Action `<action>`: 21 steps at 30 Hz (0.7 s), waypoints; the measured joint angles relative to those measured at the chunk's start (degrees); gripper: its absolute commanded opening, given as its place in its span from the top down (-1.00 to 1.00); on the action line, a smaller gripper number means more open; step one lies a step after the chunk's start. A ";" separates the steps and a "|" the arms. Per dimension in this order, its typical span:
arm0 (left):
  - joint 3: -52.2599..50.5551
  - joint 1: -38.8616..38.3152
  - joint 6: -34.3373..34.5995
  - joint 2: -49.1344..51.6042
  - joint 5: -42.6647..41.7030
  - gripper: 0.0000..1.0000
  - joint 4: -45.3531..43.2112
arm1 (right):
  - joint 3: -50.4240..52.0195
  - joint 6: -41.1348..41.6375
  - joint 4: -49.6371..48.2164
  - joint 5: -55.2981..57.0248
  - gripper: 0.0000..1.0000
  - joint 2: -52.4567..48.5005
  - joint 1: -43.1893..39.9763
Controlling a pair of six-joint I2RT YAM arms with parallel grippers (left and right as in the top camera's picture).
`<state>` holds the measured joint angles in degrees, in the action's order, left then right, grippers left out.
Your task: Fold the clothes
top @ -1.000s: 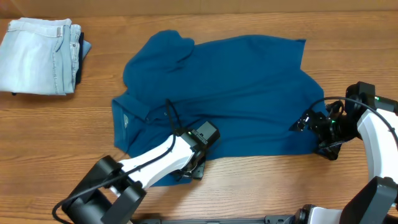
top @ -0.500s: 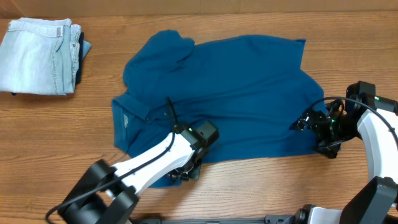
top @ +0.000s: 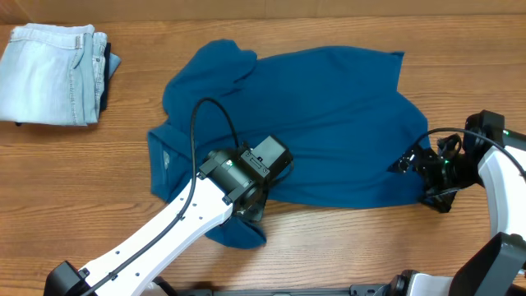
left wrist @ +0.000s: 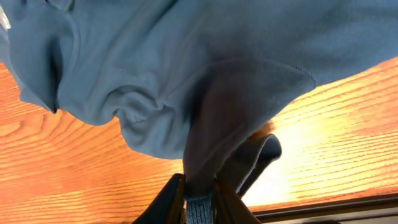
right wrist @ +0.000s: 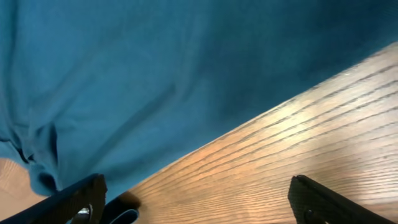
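At the far left of the wooden table (top: pixel 345 255) lay a folded pair of pale blue jeans (top: pixel 45 74), well apart from the rest. To the right of it, the deep teal polo shirt (top: pixel 320 115) was spread over the middle of the table. Its collar end was to the left and its hem was to the right, and the cloth was somewhat wrinkled.

The left gripper (top: pixel 249 212) stood at the near left edge of the shirt, beside the collar part. From above it was mostly hidden under its own wrist, and a flap of the teal cloth hung down from it toward the near side. In the left wrist view, the left gripper (left wrist: pixel 199 190) had its two fingers (left wrist: pixel 166 200) pressed together on a ribbed edge of the polo shirt (left wrist: pixel 155 74). The cloth rose from between the jaws in a dark fold, and the rest of the shirt was bunched beyond it over the wood.

The right gripper (top: pixel 417 179) was low at the near right corner of the shirt. In the right wrist view, the right gripper (right wrist: pixel 199 205) had its jaws standing wide apart and holding nothing. Bare wood was between them, and the polo shirt (right wrist: pixel 155 74) lay just beyond, with its edge running across in a slant close to the left finger.
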<state>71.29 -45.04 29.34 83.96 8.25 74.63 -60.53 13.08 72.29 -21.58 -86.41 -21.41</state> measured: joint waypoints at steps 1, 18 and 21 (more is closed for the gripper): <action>0.00 0.00 -0.04 0.00 0.17 0.64 0.07 | 0.90 0.31 -0.81 0.11 -0.99 0.00 0.02; 0.00 1.09 -0.90 0.00 1.46 0.67 -0.35 | 15.19 1.25 -13.88 -2.86 -0.87 0.00 -0.26; 0.00 1.27 -0.90 0.00 1.49 0.67 -0.52 | 16.15 1.36 -15.89 -4.15 -0.85 0.00 -0.26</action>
<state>71.29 -43.77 28.45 83.96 9.74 74.11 -44.38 14.44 56.40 -25.74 -86.41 -21.67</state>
